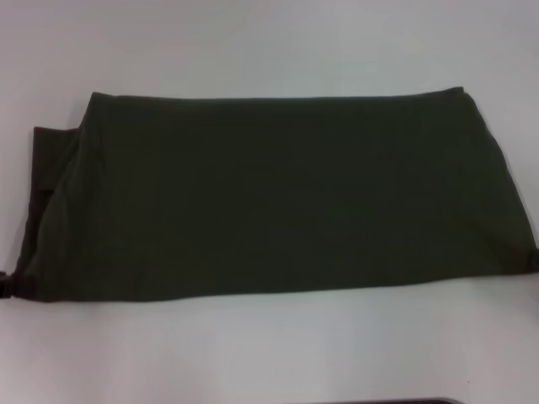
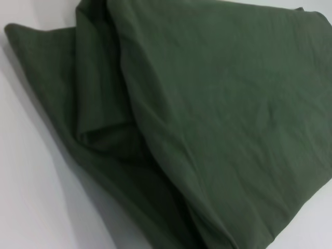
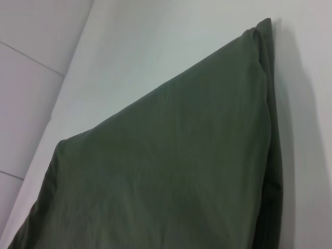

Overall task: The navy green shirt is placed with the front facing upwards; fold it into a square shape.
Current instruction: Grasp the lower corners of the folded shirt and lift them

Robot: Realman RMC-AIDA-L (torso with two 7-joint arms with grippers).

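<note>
Near edge of navy green shirt (image 1: 269, 198) lies flat on white table (image 1: 253, 353), folded into wide band, plain side up; soft, light, limp; take end corners, loose layers at left end (image 2: 98, 119); end effector state: both closed, at the near corners

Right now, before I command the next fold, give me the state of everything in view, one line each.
navy green shirt: folded into a wide band across the table, plain green side up, no lettering showing, not yet square.
Shirt's left end: bunched, layers sticking out unevenly.
Shirt's right end: neat, edges stacked flush.
white table: shirt lying flat on it.
Left gripper, right gripper: closed, at the shirt's near corners.
</note>
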